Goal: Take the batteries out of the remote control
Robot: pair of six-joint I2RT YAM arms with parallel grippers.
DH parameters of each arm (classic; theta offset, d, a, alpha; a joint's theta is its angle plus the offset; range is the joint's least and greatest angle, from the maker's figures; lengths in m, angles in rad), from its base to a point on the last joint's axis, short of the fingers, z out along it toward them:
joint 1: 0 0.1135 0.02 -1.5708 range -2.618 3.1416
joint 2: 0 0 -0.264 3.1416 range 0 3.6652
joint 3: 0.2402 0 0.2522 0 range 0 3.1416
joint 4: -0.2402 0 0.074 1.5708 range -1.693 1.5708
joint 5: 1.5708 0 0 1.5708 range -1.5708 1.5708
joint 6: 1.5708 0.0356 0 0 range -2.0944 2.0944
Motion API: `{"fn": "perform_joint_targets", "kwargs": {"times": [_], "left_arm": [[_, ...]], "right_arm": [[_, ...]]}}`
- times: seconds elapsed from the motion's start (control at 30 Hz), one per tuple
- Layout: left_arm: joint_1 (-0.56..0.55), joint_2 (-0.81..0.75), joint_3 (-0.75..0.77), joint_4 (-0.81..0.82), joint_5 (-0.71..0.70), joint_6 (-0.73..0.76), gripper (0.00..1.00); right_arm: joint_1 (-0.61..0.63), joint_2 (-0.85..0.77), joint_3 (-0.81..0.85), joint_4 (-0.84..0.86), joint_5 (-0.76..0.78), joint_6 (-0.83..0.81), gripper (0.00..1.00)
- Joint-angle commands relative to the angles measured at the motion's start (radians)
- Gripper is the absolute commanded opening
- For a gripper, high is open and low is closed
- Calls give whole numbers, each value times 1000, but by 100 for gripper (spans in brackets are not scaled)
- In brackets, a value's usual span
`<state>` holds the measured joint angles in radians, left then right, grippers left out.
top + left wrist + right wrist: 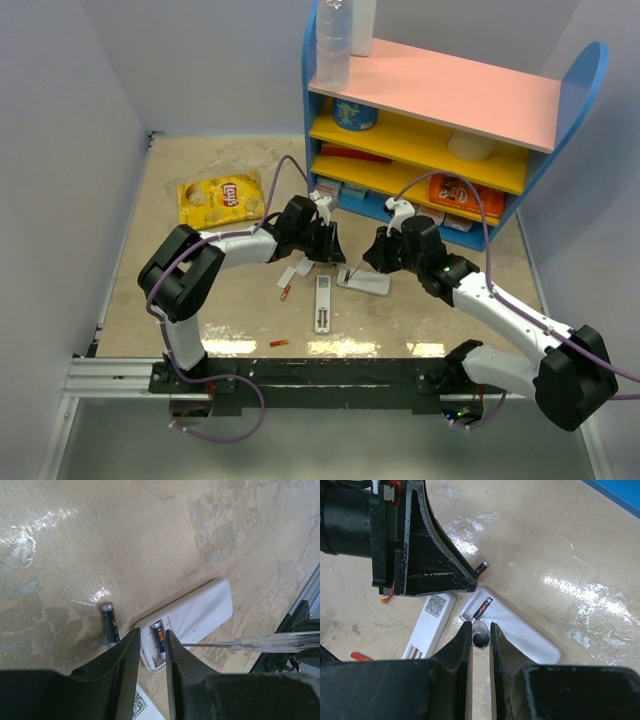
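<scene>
The slim white remote control (322,303) lies back up on the table, its QR label showing in the right wrist view (434,622). Two red-orange batteries lie loose on the table, one left of it (285,293) and one nearer the bases (278,343). My left gripper (333,256) is open, its fingertips (152,632) over the slotted end of a wider white slab device (200,612). My right gripper (481,626) is shut on a clear-handled screwdriver (481,640), whose shaft (210,644) reaches that slot.
A dark cell (159,636) sits in the slab's slot and another (110,622) lies beside it. A small white cover piece (290,275) lies by the remote. A yellow chip bag (220,197) is at the back left and a blue shelf unit (440,130) at the back right.
</scene>
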<state>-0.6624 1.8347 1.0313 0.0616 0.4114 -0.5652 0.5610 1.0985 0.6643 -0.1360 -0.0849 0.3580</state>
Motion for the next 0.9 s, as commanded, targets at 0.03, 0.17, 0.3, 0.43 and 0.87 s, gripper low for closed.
{"fn": "perform_joint_targets", "kwargs": {"times": [0.03, 0.17, 0.3, 0.43, 0.87], "left_arm": [[-8, -3, -23, 26, -3, -7, 31], [-11, 1, -27, 33, 1, -16, 31], [-11, 3, -24, 32, -3, -16, 31], [-13, 24, -7, 20, -3, -12, 31], [-13, 66, 7, 15, -10, -7, 31]], "right_arm": [[33, -2, 52, -66, 73, -53, 0], [74, 23, 77, -92, 120, -68, 0], [120, 37, 84, -79, 154, -79, 0], [166, 61, 83, -50, 194, -102, 0], [281, 207, 112, -63, 313, -166, 0]]}}
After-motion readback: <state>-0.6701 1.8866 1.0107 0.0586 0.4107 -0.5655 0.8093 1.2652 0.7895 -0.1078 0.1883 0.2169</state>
